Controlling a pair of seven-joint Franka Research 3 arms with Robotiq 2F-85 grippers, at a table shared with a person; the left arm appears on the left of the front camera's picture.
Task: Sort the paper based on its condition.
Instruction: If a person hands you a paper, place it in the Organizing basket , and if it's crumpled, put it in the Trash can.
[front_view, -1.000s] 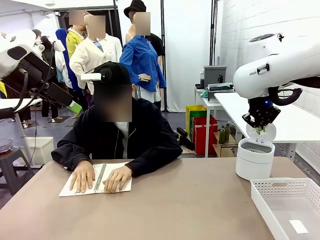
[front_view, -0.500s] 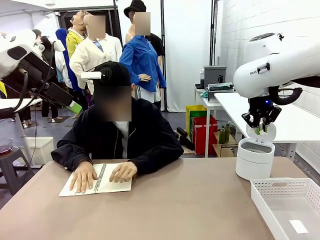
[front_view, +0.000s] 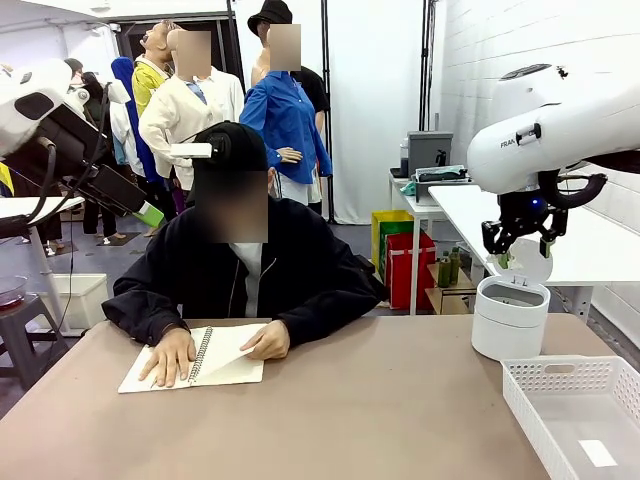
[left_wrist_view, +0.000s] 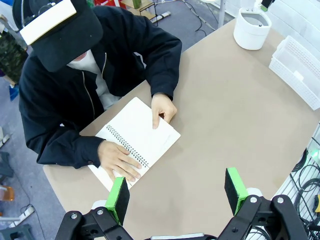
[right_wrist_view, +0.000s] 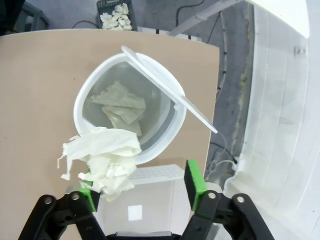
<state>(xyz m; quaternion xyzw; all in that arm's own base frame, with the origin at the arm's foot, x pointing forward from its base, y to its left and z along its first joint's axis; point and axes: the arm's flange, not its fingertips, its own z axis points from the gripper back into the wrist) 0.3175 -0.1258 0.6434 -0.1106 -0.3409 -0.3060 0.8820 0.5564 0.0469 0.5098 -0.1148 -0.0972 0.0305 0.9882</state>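
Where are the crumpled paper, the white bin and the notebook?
crumpled paper (right_wrist_view: 102, 157), right wrist view, its bunched middle.
white bin (front_view: 508, 335), front view, its side wall.
notebook (left_wrist_view: 142, 132), left wrist view, a bare page.

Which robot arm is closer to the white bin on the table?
The right arm. Its jaws hang open directly above the white bin, at the table's right end. The left arm is raised at the opposite end, jaws open high over the notebook.
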